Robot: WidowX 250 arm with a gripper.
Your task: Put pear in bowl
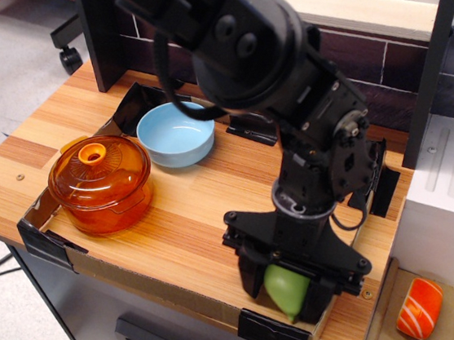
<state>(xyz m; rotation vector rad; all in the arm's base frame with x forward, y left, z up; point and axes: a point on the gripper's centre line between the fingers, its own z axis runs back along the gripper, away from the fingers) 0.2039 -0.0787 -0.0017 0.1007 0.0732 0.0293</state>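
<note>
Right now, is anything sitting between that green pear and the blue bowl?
Nothing visible. Bare wood lies between the pear, flanked by the pincer, and the bowl. The orange pot stands off to the side.

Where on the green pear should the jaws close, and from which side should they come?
Grip the pear across its wide rounded belly, coming from above. It lies near the front edge of the table, tip pointing down-front, and the gripper already straddles it there. The tapered tip would likely slip.

My wooden table (176, 225) carries the light-blue bowl (175, 134) and an orange lidded pot (100, 184), close together. The green pear (287, 289) sits at its front edge.
</note>
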